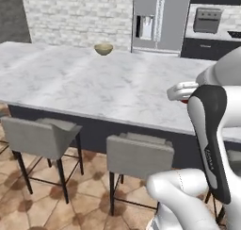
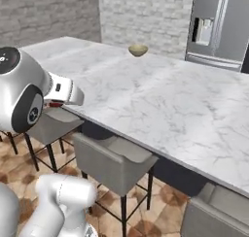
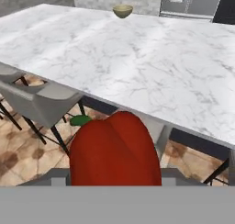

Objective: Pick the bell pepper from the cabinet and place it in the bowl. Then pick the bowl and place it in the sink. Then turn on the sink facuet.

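The glossy red bell pepper point(image 3: 114, 149) with its green stem looms large at the bottom of the hand view, held off the ground over the stools. My gripper point(image 1: 183, 98) is shut on it, just at the near edge of the marble island. From the right base view, the gripper point(image 2: 57, 103) shows a sliver of red under the white hand. The tan-yellow bowl point(image 1: 103, 49) stands upright on the far side of the island, well away from the gripper; the bowl point(image 3: 122, 11) lies straight ahead in the hand view. The sink and sink facuet are out of view.
A wide white marble island counter point(image 1: 94, 83) stretches between me and the bowl. Grey stools point(image 1: 42, 135) point(image 1: 139, 153) stand along its near side on a tiled floor. A steel fridge point(image 1: 157, 19) and an oven point(image 1: 207, 19) line the back wall.
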Robot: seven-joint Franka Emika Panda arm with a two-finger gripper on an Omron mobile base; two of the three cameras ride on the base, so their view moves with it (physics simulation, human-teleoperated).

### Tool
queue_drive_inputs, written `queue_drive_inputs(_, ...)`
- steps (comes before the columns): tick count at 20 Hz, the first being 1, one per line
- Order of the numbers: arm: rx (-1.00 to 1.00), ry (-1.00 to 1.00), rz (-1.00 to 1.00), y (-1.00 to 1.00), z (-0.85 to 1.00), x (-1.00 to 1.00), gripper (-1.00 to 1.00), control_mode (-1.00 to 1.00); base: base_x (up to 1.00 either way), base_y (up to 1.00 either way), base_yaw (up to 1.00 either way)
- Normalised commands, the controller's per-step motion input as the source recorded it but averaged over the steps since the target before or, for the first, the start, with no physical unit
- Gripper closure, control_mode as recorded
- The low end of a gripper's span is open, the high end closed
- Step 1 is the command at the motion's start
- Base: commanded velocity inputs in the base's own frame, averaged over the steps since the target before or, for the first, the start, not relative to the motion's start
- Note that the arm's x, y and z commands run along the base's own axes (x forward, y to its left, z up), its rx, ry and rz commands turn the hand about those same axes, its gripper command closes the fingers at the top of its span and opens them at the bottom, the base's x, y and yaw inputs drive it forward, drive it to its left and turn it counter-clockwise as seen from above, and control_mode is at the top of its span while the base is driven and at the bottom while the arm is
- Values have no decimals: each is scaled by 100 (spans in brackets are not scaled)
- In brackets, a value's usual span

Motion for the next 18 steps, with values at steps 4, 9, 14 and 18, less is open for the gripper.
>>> queue_drive_inputs(4,0,0,0,0,0,0,100,100,-33,-59,-59)
queue_drive_inputs(9,0,0,0,0,0,0,100,100,-17,-73,-53)
queue_drive_inputs(14,0,0,0,0,0,0,100,100,-10,-91,-41)
queue_drive_inputs(18,0,0,0,0,0,0,100,100,0,-97,-22)
